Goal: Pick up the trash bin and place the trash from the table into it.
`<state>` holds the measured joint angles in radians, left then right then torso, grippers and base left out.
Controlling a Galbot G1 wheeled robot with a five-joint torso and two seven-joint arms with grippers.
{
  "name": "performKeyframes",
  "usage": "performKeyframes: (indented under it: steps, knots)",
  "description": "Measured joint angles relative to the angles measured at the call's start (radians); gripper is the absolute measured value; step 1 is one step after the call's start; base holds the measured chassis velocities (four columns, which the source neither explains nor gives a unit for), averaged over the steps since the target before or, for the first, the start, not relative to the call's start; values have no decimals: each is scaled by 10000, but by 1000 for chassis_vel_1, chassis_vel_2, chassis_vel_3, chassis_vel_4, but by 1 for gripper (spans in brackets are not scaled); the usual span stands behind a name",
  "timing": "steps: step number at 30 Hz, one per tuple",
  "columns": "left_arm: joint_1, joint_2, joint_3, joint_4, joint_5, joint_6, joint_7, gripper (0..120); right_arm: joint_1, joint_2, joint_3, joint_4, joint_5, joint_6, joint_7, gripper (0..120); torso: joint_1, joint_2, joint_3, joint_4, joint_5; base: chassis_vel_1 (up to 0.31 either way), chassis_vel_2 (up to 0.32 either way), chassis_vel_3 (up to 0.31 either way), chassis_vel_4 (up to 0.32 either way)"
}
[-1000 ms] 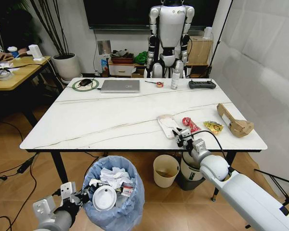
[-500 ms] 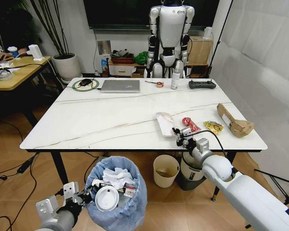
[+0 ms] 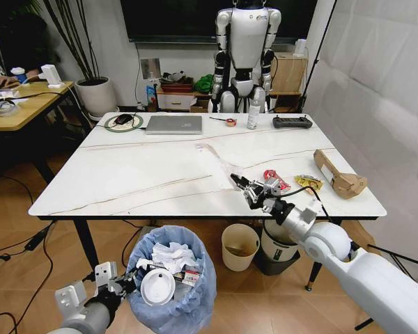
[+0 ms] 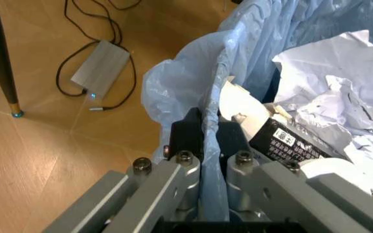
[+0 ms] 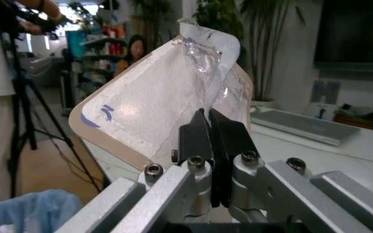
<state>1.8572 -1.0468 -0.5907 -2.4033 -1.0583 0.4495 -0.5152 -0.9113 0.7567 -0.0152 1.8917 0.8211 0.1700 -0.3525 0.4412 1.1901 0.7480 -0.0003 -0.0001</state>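
The trash bin (image 3: 173, 282), lined with a bulging light-blue bag, hangs low in front of the table (image 3: 139, 177). My left gripper (image 3: 120, 286) is shut on its rim; the left wrist view shows the fingers (image 4: 185, 138) pinching the bag's edge (image 4: 173, 92). Crumpled tissues (image 3: 168, 255) and a white lid (image 3: 157, 287) lie inside. My right gripper (image 3: 246, 189) is shut on a white package (image 3: 219, 161), held tilted above the tabletop (image 5: 173, 99). A red wrapper (image 3: 275, 179), a yellow wrapper (image 3: 308, 184) and a brown paper bag (image 3: 340, 178) lie on the table's right side.
A grey laptop (image 3: 173, 124), a bottle (image 3: 253, 115) and a black controller (image 3: 292, 122) sit along the table's far edge. Under the table stand a cream bucket (image 3: 238, 245) and a white-and-grey bin (image 3: 273, 248). A wooden desk (image 3: 21, 104) is at the left.
My right gripper has raised the white package off the tabletop and carried it up and to the left. The left gripper keeps hold of the bin, which has barely shifted.
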Motion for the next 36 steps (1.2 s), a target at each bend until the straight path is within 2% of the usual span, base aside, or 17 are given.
performKeyframes:
  steps: [5,9,15,28,36]
  knots:
    - [64,10,-149,-117,-80,1,6,0,-44,-265,-298,406,184,341,-983,0,0,0,0,2,1,0,0,0,0]
    - [85,-18,-168,-199,-98,8,13,0,271,-638,-1097,963,394,384,-1588,0,0,0,0,1,0,0,0,0,0]
    - [154,-20,-169,-252,-89,16,14,0,783,-848,-2104,1271,321,322,-1742,0,0,0,0,2,0,0,0,0,0]
    - [-26,41,-232,-264,-265,35,2,0,1998,-518,-3770,810,-114,251,-1792,0,0,0,0,2,0,0,0,0,0]
    - [-129,63,-251,-234,-365,80,-45,0,2395,-274,-4279,389,-260,314,-1840,0,1,0,0,1,0,0,0,0,0]
